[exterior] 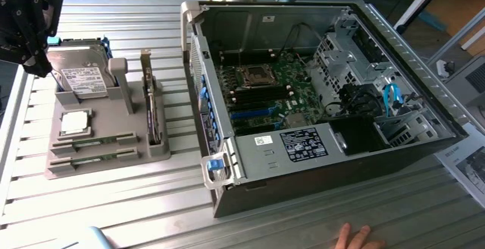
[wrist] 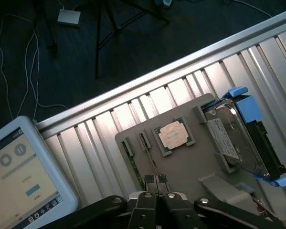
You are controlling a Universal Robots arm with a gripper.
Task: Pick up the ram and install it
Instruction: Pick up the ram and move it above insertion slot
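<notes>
In the exterior view, the gripper is seen raised at the exterior view's left, near the hard drive. The ram is standing upright in a slot of the gray holder, just beside the processor, apart from the gripper. In the wrist view, the gripper is shown closed, fingertips pressed together, above the ram seated in its slot.

I'm seeing the hard drive standing in the grey holder, the processor chip lying beside it. The open computer case is sitting nearby.
</notes>
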